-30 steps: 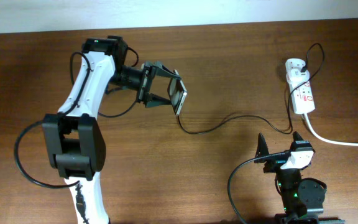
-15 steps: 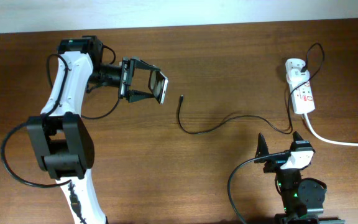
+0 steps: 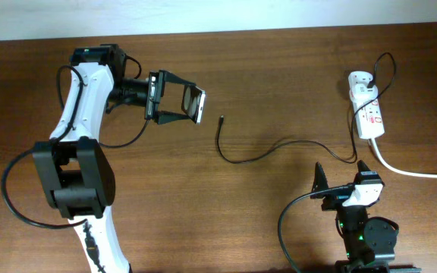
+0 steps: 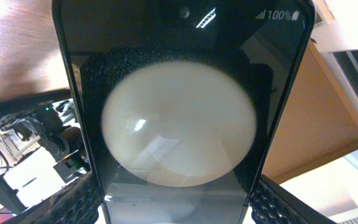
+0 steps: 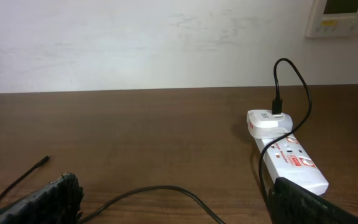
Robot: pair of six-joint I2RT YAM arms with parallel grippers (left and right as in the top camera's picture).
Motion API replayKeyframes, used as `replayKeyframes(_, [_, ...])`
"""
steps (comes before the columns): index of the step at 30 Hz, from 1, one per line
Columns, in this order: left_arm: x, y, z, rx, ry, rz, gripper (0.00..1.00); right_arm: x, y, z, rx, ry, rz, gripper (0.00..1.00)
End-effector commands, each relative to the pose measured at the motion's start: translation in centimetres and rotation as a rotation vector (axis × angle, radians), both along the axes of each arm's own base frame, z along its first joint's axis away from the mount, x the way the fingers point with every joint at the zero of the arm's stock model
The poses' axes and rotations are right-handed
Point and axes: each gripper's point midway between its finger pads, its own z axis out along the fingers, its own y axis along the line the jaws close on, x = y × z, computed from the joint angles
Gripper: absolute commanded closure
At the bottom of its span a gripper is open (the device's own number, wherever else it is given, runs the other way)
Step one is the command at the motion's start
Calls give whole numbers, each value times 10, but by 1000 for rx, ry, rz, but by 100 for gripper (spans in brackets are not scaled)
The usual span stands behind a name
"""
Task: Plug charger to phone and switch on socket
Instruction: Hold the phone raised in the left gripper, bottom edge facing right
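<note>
The left pincer (image 3: 191,105) is spread wide and clamps the phone (image 3: 197,103) across its width, one finger on each long side. The phone is clear of the desk (image 3: 279,61), in the left half toward the far edge. In the left wrist view its glass face (image 4: 179,74) fills the picture and shows a battery mark reading 100%. Seen from above it is a narrow sliver, so it seems to stand nearly on end, face turned back toward the arm.

The coming move turns on the charger's plug tip (image 3: 221,119). It lies flat on the desk just to the right of the phone and a little nearer the front edge, not touching it. The tip points toward the far edge, and its last stretch runs far-to-near before the charger cable (image 3: 279,144) loops right to the white adapter (image 3: 359,80) on the power strip (image 3: 370,115) at the far right corner.

The left pincer is much the nearer to the tip, but it is occupied. The right pincer (image 3: 341,179) sits parked by the near edge with its fingers apart, holding nothing. It is well away from the tip and closer to the strip, so it is probably the one to fetch the plug.

There is one phone, one charger cable, one power strip with one adapter, one thick white mains cord (image 3: 412,172), and two arms.
</note>
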Motion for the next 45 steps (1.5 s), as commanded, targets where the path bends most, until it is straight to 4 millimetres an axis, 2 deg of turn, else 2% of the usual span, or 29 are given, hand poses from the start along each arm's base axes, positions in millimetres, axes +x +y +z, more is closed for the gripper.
replayKeyframes(1, [5, -2, 16, -60, 3, 17, 82, 0, 2, -2, 7, 1, 8, 1])
replayKeyframes(9, [0, -2, 17, -59, 65, 23, 84, 0, 2, -2, 7, 1, 8, 1])
replayKeyframes(26, [2, -1, 15, -48, 62, 27, 87, 0, 2, -2, 7, 1, 8, 1])
replayKeyframes(29, [6, 9, 5, 8, 38, 37, 89, 0, 2, -2, 7, 1, 8, 1])
replayKeyframes(34, [18, 36, -9, 93, 46, 98, 86, 0, 2, -2, 7, 1, 8, 1])
replayKeyframes(41, [20, 38, -10, 93, 61, 113, 89, 0, 2, -2, 7, 1, 8, 2])
replayKeyframes(45, [24, 40, -18, 132, 54, 119, 92, 0, 2, -2, 7, 1, 8, 1])
